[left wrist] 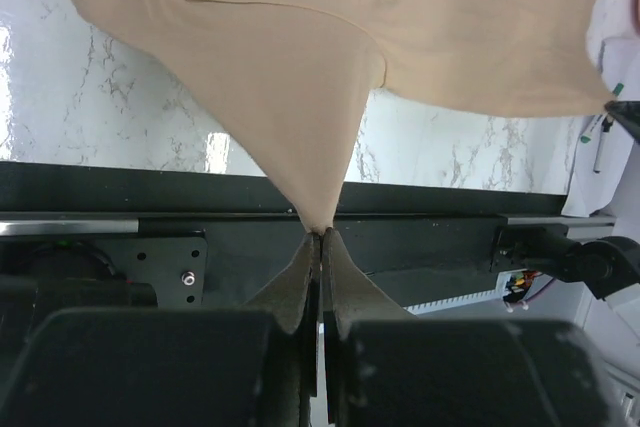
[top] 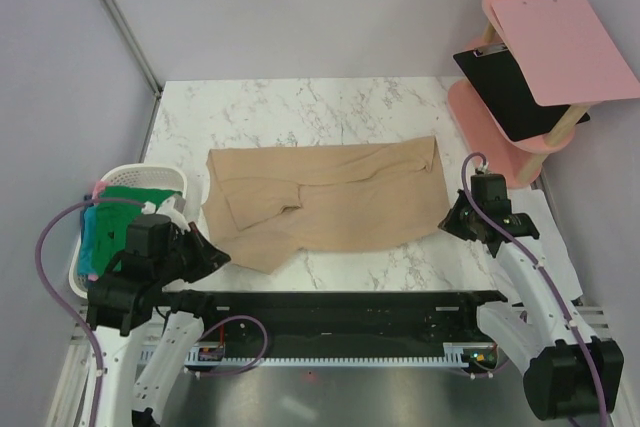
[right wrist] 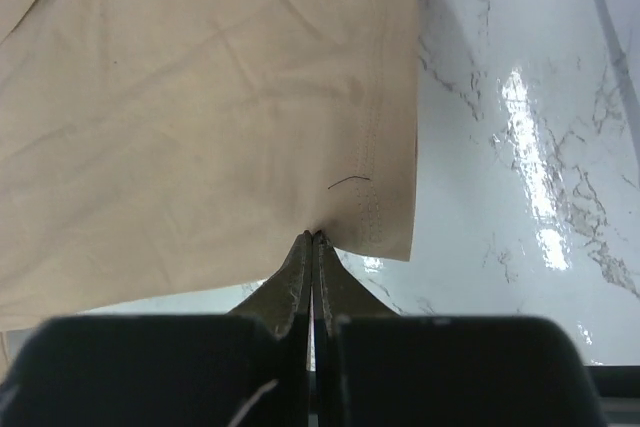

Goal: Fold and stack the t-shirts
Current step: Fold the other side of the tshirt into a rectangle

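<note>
- Tabletop [top: 300,107]: marble, carrying the work.
- Tan shirt [top: 330,197]: lying spread across the middle, rumpling toward the near-left.
- Left gripper [left wrist: 318,239]: clenching the shirt's near-left corner, cloth peaking at the jaws.
- Right gripper [right wrist: 313,239]: pinching the near-right hem.
- Advice: raising both evenly and keeping the cloth taut while folding toward the far edge.
</note>
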`<state>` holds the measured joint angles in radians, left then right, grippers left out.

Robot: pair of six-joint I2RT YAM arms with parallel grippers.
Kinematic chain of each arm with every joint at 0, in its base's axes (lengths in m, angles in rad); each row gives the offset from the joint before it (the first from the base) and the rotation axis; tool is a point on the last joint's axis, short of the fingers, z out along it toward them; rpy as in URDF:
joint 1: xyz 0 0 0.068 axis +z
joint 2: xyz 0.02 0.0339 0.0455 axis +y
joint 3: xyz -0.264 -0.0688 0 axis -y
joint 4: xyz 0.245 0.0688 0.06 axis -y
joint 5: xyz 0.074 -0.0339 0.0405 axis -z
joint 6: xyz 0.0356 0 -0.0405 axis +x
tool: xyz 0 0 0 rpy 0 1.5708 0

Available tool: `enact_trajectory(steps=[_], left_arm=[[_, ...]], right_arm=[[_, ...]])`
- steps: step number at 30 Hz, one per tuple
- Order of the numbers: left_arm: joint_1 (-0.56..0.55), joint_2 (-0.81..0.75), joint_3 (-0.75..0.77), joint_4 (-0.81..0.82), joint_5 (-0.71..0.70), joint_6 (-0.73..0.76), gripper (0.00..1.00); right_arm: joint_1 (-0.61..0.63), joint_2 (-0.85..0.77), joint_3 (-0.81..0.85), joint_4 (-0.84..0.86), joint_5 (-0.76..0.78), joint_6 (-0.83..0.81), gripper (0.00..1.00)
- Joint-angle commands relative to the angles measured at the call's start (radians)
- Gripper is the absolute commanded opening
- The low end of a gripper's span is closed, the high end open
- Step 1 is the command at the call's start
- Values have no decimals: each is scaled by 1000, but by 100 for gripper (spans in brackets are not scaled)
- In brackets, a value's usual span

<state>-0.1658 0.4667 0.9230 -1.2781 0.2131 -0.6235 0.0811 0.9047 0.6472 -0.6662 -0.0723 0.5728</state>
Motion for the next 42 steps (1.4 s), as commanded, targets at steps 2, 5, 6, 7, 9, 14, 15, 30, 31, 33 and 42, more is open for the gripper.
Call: enact_trajectory(steps=[2,5,6,7,9,14,15,30,31,33,42], left_arm=[[-3,-56,85,-260,2,-38,2],[-3,-37,82,-236,-8,-35,2],[-3,-30,79,-199,-9,-32,2],[-3,-11,70,-175,-14,-25,2],[-1,15,63,-111,-35,-13,2],[-1,134,86,5,-121,24,2],[-3,150,92,23,-133,25,2],[-1,576,227,351,-236,97,2],[-1,625,250,359,-247,105,2],[-1,671,275,376,-262,107,2],[14,883,359,433,-307,128,2]], right_arm=[[2,-67,-44,-65,-27,18,0],[0,-53,-37,-41,-29,24,0],[0,-41,-28,-33,-12,15,0],[2,-15,-21,-27,-4,15,0],[0,12,-11,22,-9,15,0],[3,134,45,123,22,-20,0],[2,158,67,138,25,-28,0],[2,644,324,292,86,-103,0],[2,687,334,293,89,-102,0],[3,729,354,303,97,-97,0],[14,869,457,315,120,-96,0]])
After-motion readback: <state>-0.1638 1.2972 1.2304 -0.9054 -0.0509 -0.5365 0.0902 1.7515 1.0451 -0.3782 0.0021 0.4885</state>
